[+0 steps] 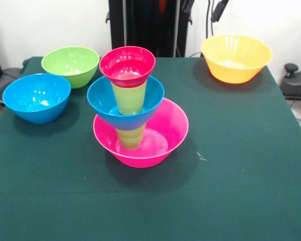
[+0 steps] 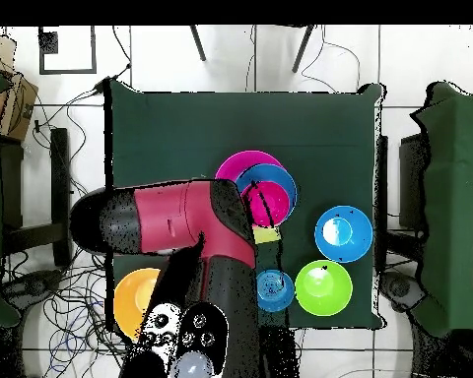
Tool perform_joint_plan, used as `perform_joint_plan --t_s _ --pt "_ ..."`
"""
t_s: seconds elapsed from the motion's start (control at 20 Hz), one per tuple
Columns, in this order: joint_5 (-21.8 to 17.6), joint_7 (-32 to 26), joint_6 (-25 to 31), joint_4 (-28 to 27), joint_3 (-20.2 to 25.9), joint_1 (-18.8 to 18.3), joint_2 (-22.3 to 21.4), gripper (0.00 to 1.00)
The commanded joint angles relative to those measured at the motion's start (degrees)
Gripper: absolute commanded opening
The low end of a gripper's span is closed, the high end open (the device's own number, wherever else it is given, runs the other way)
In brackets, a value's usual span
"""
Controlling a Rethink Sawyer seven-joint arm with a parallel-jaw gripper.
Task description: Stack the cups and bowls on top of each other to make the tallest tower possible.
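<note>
Tower (image 1: 133, 108) stands five pieces high, red bowl (image 1: 127, 65) crowning it, just beyond the arm (image 2: 181, 221), whose gripper is open; next piece needs a gentle, dead-centre landing.

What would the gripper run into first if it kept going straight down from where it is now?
Probably the bare table beside the tower. In the front view the gripper seems to hang to the side of the tower. It is well above the table, at the top edge of the front view.
</note>
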Motion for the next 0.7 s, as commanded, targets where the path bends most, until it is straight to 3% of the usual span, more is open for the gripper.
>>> perform_joint_plan --t_s 0.05,0.7 --pt "-0.92 1.63 -0.9 4.06 4.62 -0.01 3.46 1.0" --pt "-0.62 0.58 -3.93 5.14 5.8 -1.61 4.17 1.0"
